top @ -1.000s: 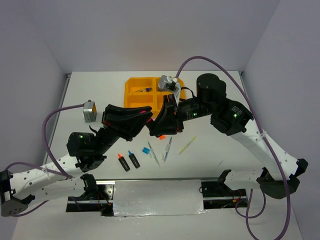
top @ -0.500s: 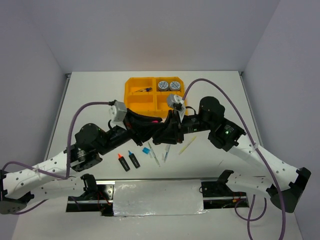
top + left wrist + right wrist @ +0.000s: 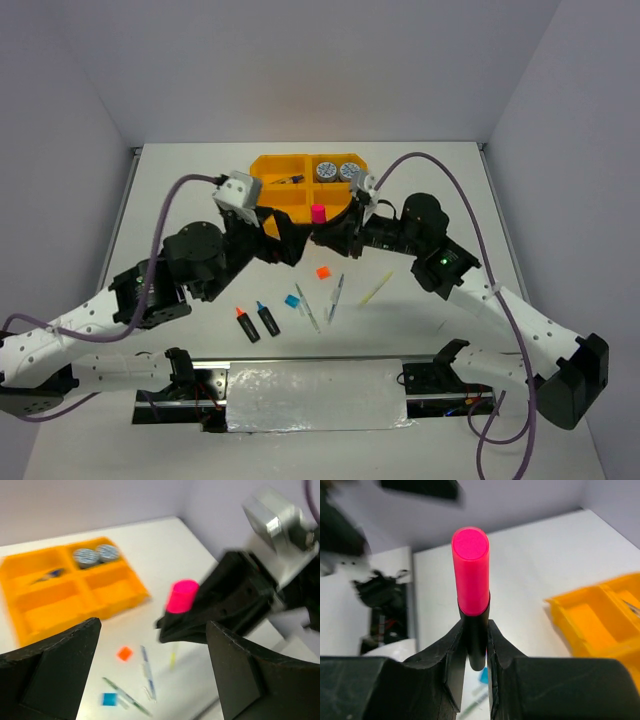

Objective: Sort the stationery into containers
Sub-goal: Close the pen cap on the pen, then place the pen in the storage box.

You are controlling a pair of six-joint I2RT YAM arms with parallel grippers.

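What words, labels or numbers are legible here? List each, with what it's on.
No readable text anywhere.
On the tape rolls: pattern only, no letters.
On the pink-capped highlighter in the right gripper: no print showing.
On the pens and highlighters on the table: too small to read any marking.

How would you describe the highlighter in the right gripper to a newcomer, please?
Find the orange tray at the far middle. Near its front edge, the right gripper holds a black highlighter upright. Unlike the two highlighters lying flat, its cap is pink.
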